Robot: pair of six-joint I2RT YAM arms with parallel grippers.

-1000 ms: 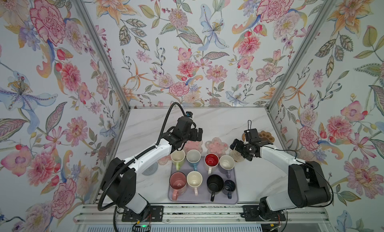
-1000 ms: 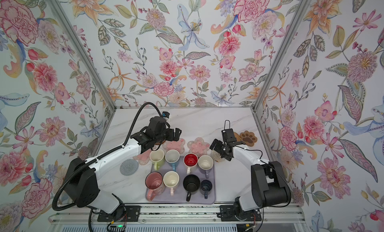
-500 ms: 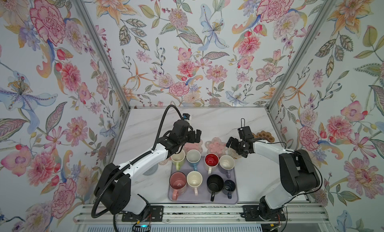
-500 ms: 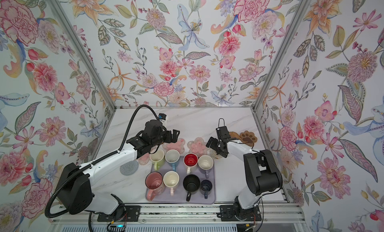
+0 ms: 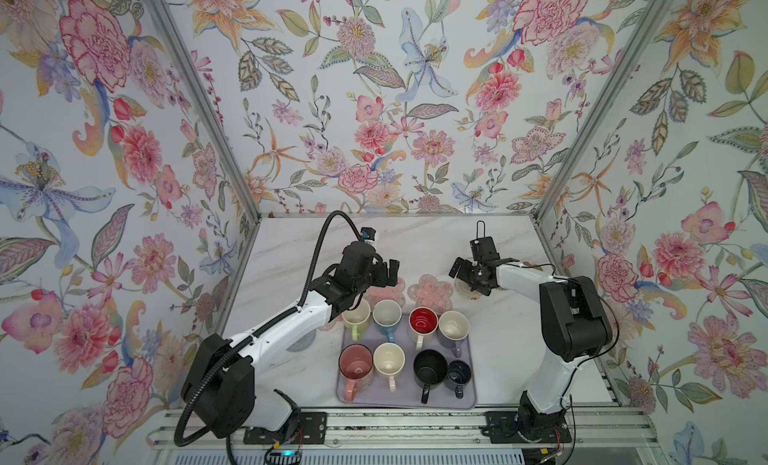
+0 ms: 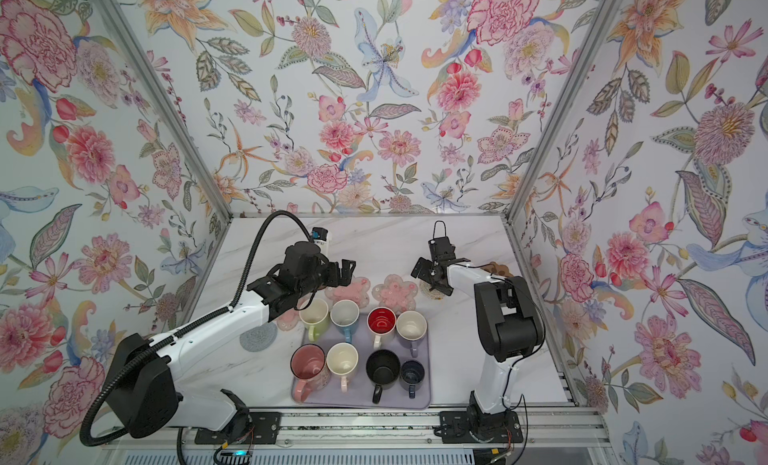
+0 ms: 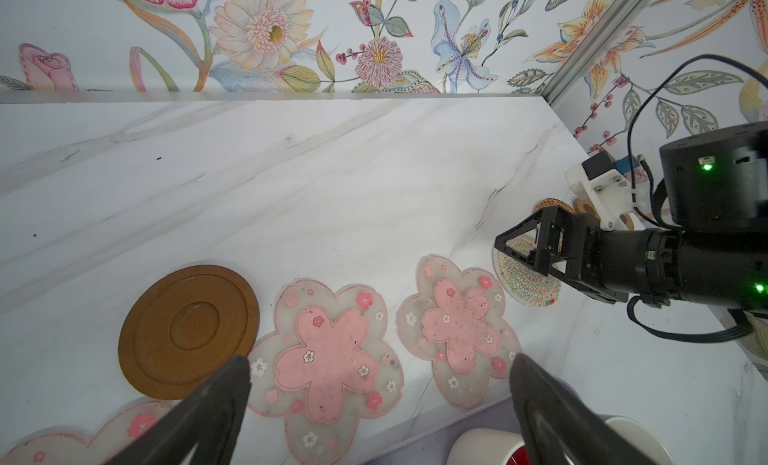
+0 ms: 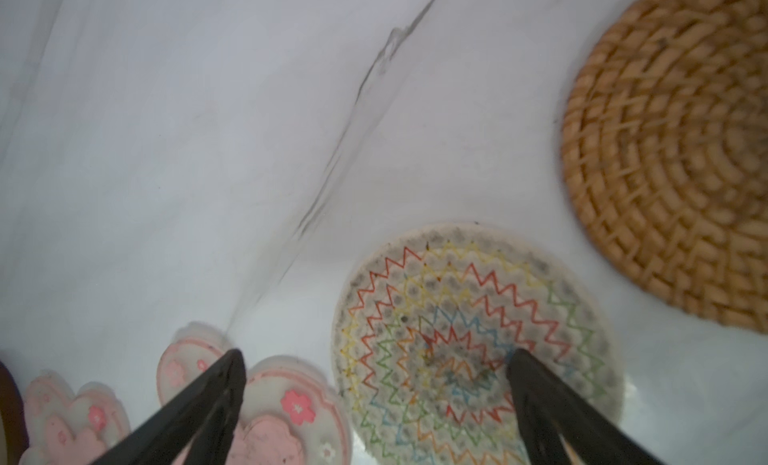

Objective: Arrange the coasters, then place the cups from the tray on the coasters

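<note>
The left hand (image 7: 380,365) hung released above the counter (image 7: 291,172), its jaws wide and empty. Directly beneath the gap lay a pink flower coaster (image 7: 328,359). The brown disc coaster (image 7: 189,332) lay just beside one finger and a second flower coaster (image 7: 457,330) near the other. A third flower coaster (image 7: 83,438) showed at that hand's base. The right hand (image 8: 375,359) was also released and held nothing. It sat low over the zigzag-stitched woven coaster (image 8: 478,342), one finger above that mat. The rattan coaster (image 8: 673,159) lay beyond its fingertips, apart. All eight cups (image 5: 423,321) stood on the lavender tray (image 5: 405,398), behind both hands toward the arm bases.
</note>
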